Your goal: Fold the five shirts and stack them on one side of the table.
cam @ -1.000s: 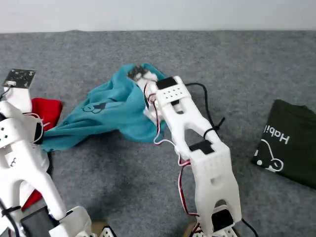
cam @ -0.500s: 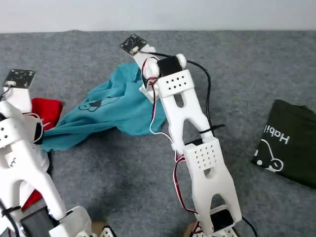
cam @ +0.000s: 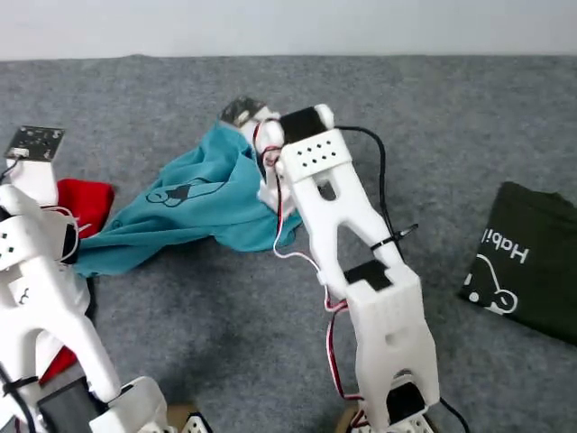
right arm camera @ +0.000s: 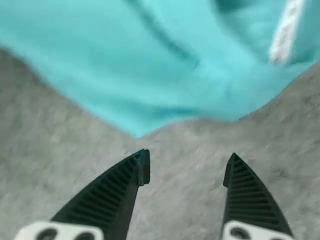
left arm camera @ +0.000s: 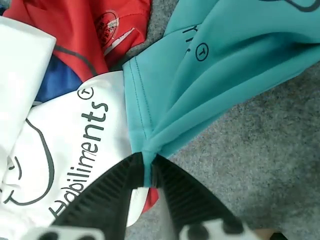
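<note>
Pinching teal shirt point(cam: 194, 203) hem: left claw point(left arm camera: 146, 163) | right claw point(right arm camera: 186, 165) spread | long axis diagonal, one claw to the other.

grey table point(cam: 451, 117): teal shirt point(cam: 194, 207), red shirt point(cam: 86, 198), dark shirt point(cam: 532, 262).

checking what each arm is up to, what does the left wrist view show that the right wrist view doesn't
Left wrist view, not the right: the left claw shut on a pinched hem of the teal shirt, beside a white shirt with black print, a red shirt and a bit of blue cloth. Right wrist view, not the left: the right claw open over the grey mat, just short of the teal shirt's edge. Both: the teal shirt and the grey mat.
</note>
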`<state>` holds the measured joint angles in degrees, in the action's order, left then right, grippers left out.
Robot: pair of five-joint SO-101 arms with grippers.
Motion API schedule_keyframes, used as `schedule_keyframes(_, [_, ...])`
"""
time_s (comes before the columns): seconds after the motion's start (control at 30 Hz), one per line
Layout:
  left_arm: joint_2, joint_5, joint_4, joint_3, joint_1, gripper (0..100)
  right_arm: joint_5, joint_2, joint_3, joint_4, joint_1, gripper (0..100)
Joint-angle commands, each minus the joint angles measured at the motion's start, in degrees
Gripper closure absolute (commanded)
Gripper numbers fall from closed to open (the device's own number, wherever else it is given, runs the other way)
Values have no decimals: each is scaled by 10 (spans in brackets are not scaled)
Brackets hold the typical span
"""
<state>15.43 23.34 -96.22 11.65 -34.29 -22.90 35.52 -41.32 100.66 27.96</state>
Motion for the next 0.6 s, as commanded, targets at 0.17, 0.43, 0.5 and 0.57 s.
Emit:
schedule_keyframes(0.17, [25, 2, -2, -18, 15, 995, -5, -42, 69, -7, 58, 754])
schedule_keyframes(0.43, [25, 2, -4, -18, 27, 995, -7, 84, 68, -106, 40, 756])
schedule_keyframes(0.5, [25, 2, -4, -18, 27, 995, -7, 101, 67, -129, 25, 757])
schedule_keyframes(0.57, [25, 2, -4, -18, 28, 995, -7, 111, 67, -143, 14, 757])
